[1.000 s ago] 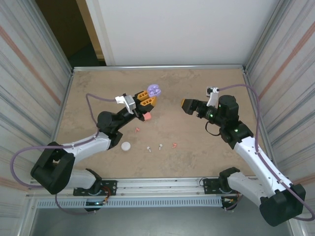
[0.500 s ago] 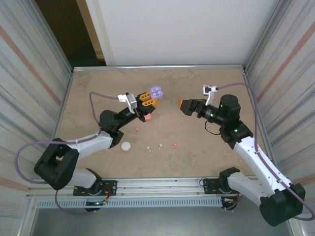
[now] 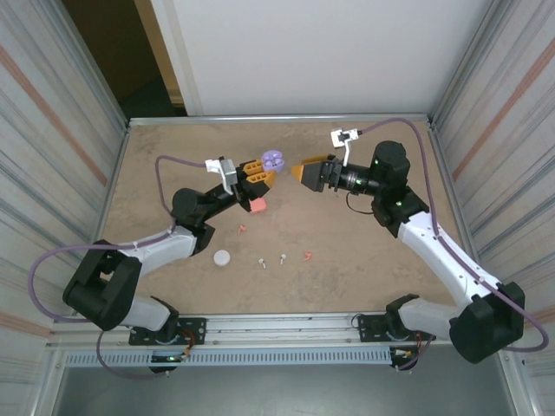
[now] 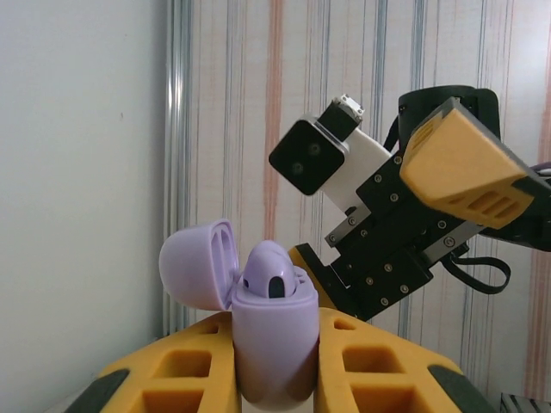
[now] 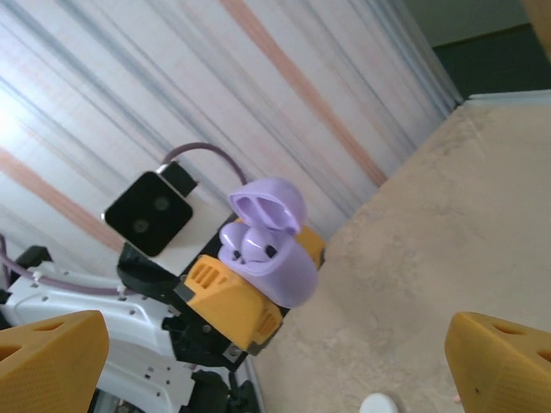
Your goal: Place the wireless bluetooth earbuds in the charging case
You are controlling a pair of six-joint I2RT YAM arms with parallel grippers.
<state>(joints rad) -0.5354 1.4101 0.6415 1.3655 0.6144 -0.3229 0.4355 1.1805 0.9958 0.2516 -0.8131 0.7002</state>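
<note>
The left fingers (image 5: 232, 301) clamp the purple case (image 5: 267, 249) (base visible between them); right fingers (image 5: 52, 357) gape empty.

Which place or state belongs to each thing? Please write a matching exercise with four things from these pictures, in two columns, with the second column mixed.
Things:
1 purple case
2 right gripper
3 white case
4 white earbuds

Places or states:
A a pair lying on the table
B open, holding nothing
C one round piece on the table beside the left arm
D clamped in the left gripper, lid open

Pairs: 1-D, 2-B, 3-C, 4-A
</note>
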